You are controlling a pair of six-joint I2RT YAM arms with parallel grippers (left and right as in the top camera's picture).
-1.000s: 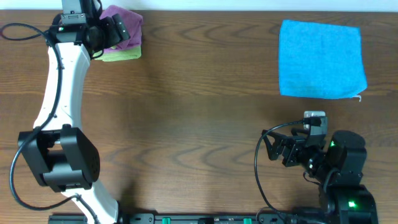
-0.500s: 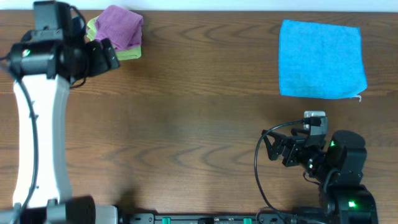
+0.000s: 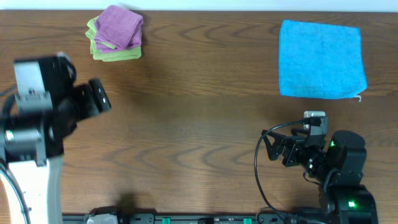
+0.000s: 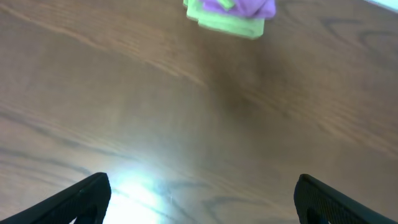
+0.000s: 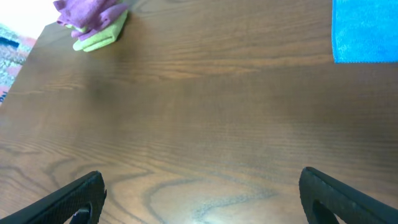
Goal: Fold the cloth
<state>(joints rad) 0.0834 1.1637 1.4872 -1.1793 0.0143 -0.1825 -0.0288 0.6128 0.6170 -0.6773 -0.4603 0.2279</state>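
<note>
Arms: two, both mine, the left at 9 o'clock of the table [image 3: 199,124] and the right at 5 o'clock.
Left gripper [image 3: 96,101]: fingers spread wide and holding nothing. It hangs above the wood, well apart from the pile.
Right gripper [image 3: 273,147]: also spread wide and empty. It hangs high near the front edge, and its fingertips show only at the bottom corners of the wrist view.
Cloths, counted: one purple on top, one blue, and lime-green layers under the purple. I would say two green layers, though the edges are too small to count surely.
The cloth [image 3: 118,26]: purple, folded into a small thick square. It lies on top of the pile at 10 o'clock, close to the far edge.
Lime-green cloths [image 3: 115,56]: folded and touching the underside of the purple one. They stick out at the pile's left and front edges.
Blue cloth [image 3: 320,59]: one, spread flat in a single layer at 2 o'clock, well apart from the pile. It has a small white tag [image 3: 359,97] at its near right corner.
In the way: in the left wrist view the pile sits at 12 o'clock, with only table wood between it and my fingers. In the right wrist view the pile is at 10 o'clock and the blue cloth at 2 o'clock.
Cable: one black loop [image 3: 260,180] hanging beside my right arm.
</note>
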